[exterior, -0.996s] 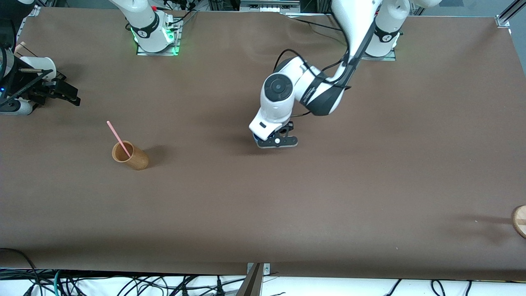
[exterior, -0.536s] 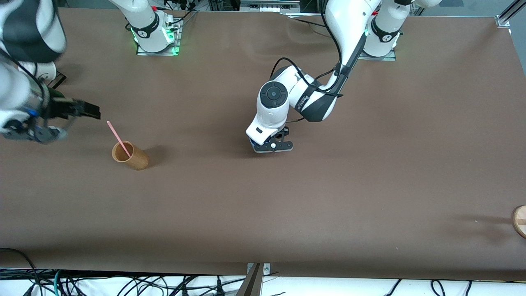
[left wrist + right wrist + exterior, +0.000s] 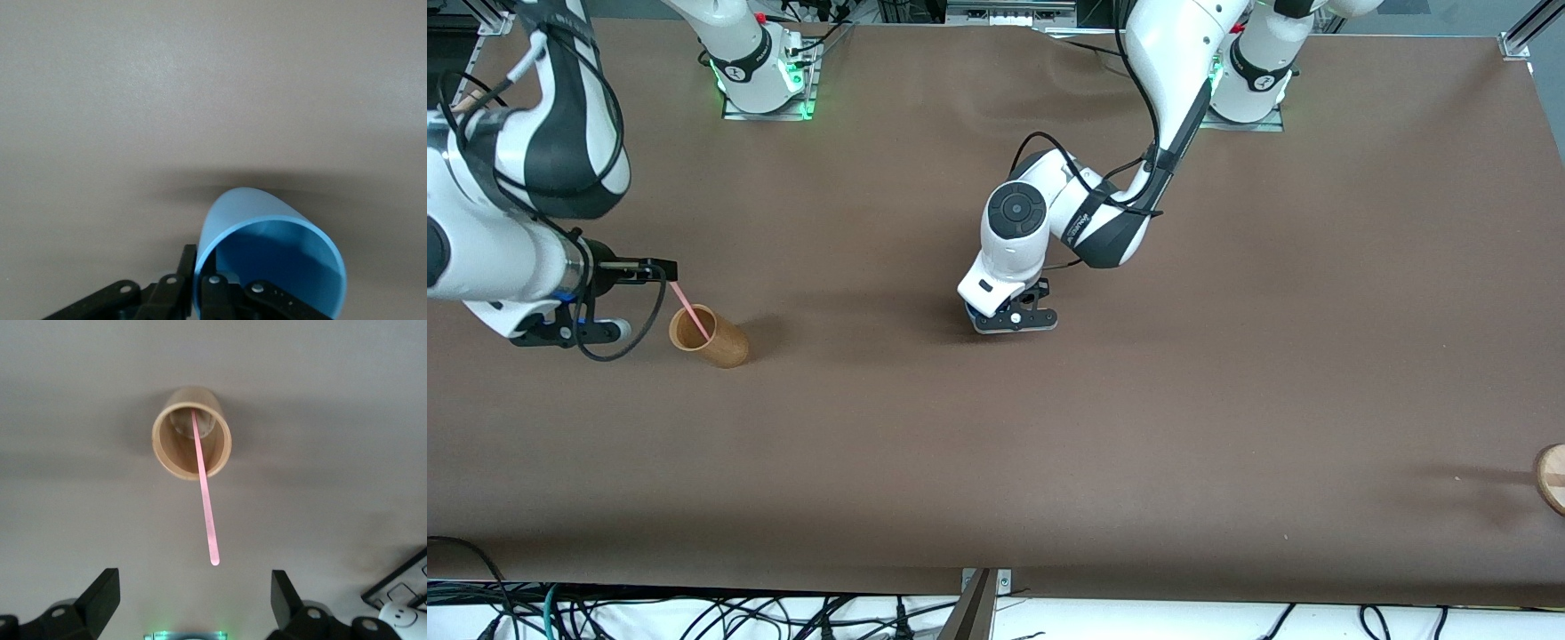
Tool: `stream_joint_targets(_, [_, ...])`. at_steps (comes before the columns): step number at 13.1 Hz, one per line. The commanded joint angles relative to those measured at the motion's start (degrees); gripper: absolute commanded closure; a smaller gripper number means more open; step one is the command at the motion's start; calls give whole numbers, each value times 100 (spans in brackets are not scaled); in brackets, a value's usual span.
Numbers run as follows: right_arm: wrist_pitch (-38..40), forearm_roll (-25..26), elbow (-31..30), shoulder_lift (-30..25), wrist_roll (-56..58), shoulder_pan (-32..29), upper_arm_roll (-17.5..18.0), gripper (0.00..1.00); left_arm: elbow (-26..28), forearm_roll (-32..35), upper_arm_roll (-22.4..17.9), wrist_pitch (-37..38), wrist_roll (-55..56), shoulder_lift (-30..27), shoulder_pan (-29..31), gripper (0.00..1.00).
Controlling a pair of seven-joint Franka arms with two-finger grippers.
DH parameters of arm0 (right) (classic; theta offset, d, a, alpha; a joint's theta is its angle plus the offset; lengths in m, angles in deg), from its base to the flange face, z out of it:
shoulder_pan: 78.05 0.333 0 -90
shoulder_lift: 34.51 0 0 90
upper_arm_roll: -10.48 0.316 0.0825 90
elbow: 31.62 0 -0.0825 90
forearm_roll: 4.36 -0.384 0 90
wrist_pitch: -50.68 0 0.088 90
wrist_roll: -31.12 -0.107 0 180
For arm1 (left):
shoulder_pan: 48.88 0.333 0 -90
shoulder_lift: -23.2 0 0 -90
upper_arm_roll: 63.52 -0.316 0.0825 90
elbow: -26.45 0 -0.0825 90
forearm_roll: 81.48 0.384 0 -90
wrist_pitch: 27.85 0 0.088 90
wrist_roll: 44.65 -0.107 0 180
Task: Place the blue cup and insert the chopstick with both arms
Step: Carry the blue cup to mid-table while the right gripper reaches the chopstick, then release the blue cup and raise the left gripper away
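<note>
Left gripper [image 3: 1014, 318]: low over the table [image 3: 1227, 356] near its middle, clenched on the rim of the blue cup [image 3: 270, 257]; one finger inside the wall, one outside, cup mouth open toward the wrist camera.

Right gripper [image 3: 193, 600]: released, fingers [image 3: 100, 593] spread wide, hovering over the top end of the chopstick [image 3: 203, 490] at the right arm's end of the table.

Chopstick: pink, leaning, lower end seated inside the tan cup [image 3: 710, 337], upper end clear of both fingers.

Tan cup: upright on the table, well apart from the blue cup.
</note>
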Motion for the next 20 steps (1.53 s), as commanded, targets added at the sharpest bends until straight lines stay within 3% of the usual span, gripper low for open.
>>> stream_joint_targets(1, [545,37,554,440,74,-53,4,0,-120,-68,-100,-6,36,27,-68,55])
stream_joint_targets(2, [554,37,545,501,65,-53,4,0,-137,-77,-100,-6,36,9,-51,43])
stream_joint_targets(5, [546,28,537,712,65,-71,-5,0,-190,-112,-109,73,10,-174,63,25])
stream_joint_targets(6, [546,2,537,782,65,-149,-13,0,-181,-112,-109,100,-7,-297,177,7])
stream_joint_targets(7, [546,-68,528,861,65,-211,-13,0,-190,-112,-109,239,-60,-438,230,0])
stream_joint_targets(13, [695,-358,537,1187,56,-238,-5,0,-181,-7,-91,986,-95,-1527,906,0])
stream_joint_targets(17, [817,-358,528,1301,91,-255,-5,3,-120,-15,-91,1680,-1707,-2160,1669,0])
stream_joint_targets(20, [871,-367,519,1337,100,-299,-5,30,-102,-15,-91,2444,-2826,-2722,2513,0])
